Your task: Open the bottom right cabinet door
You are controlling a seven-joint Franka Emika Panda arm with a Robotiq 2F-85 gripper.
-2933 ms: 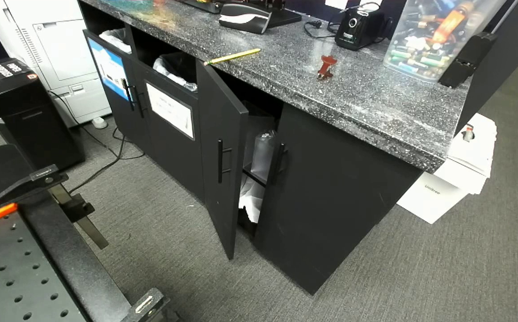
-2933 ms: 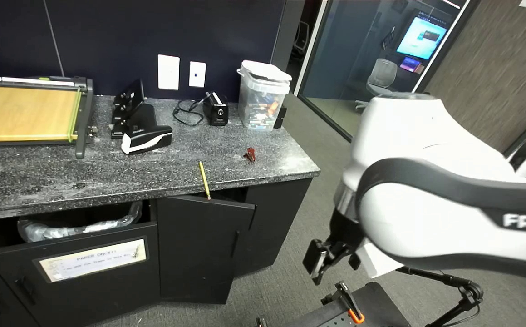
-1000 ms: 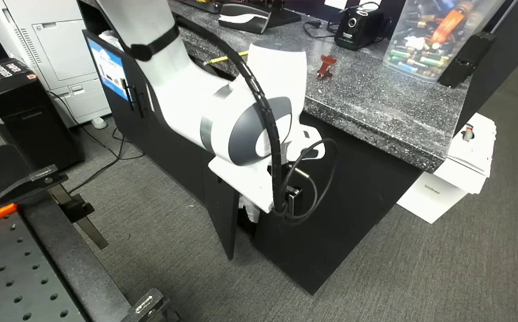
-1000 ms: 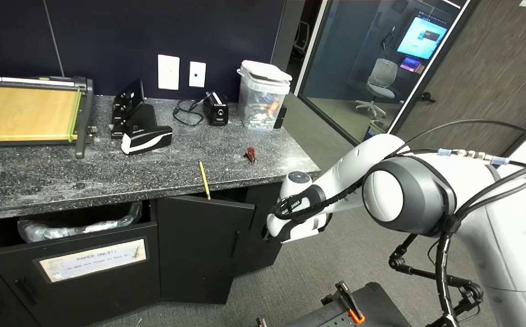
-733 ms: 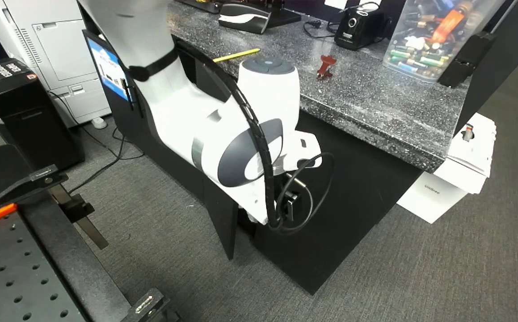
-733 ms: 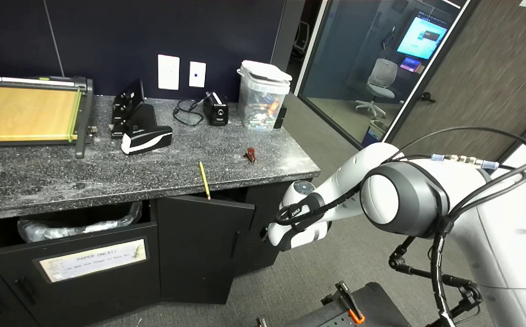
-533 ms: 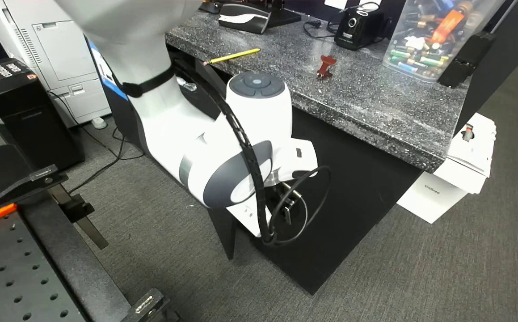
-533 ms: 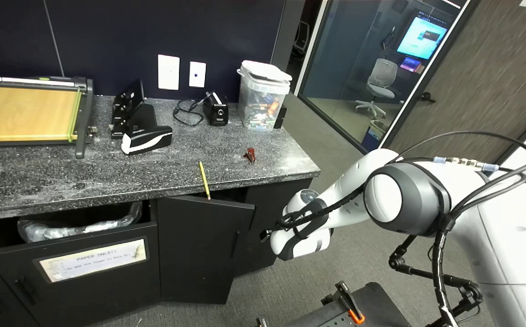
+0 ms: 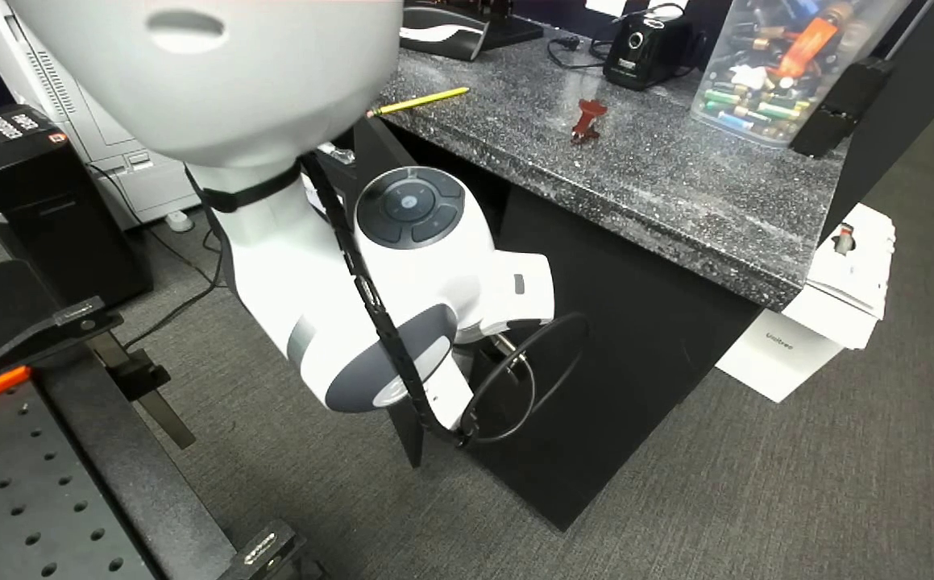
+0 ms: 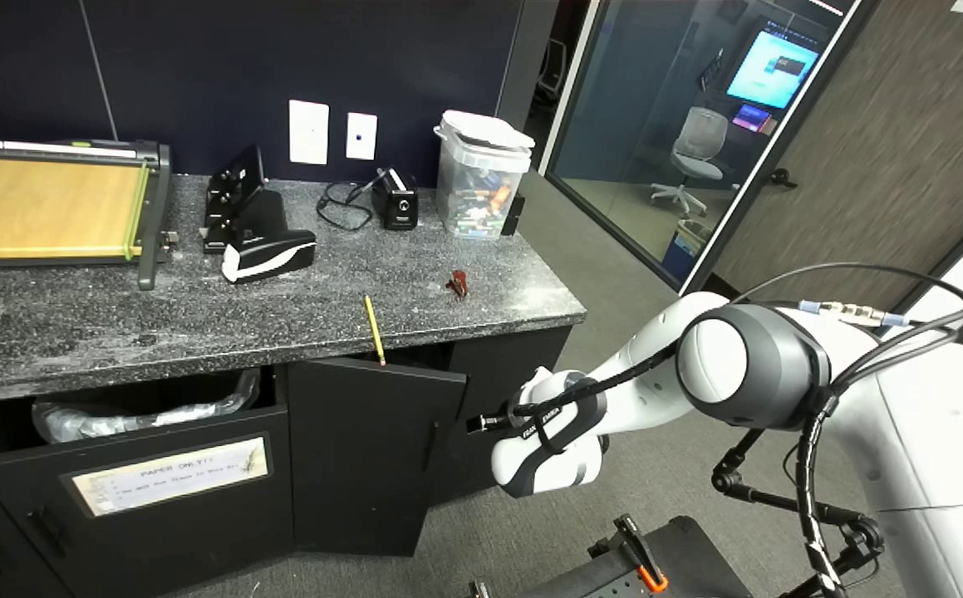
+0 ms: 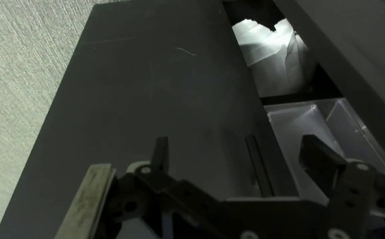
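Note:
The right cabinet door (image 11: 165, 83) is a flat black panel, closed; it also shows in both exterior views (image 9: 612, 379) (image 10: 510, 365). Its black bar handle (image 11: 259, 166) stands near its inner edge in the wrist view and is hidden behind the arm in an exterior view. My gripper (image 11: 235, 137) is open and empty in front of the door. The handle appears between the two fingers, closer to the right one; no contact shows. The gripper (image 10: 481, 424) is small and partly hidden behind the wrist in an exterior view.
The neighbouring door (image 10: 373, 457) stands ajar, right beside my gripper. A clear bin (image 11: 302, 129) and white paper (image 11: 272, 49) show in the gap. The countertop (image 9: 676, 185) overhangs the doors. A yellow pencil (image 10: 374, 330) sticks out over its edge.
The arm has come in to the cabinet front since the earliest frames. Lately the wrist has turned and moved lower and leftward in an exterior view. Both doors stand as before.

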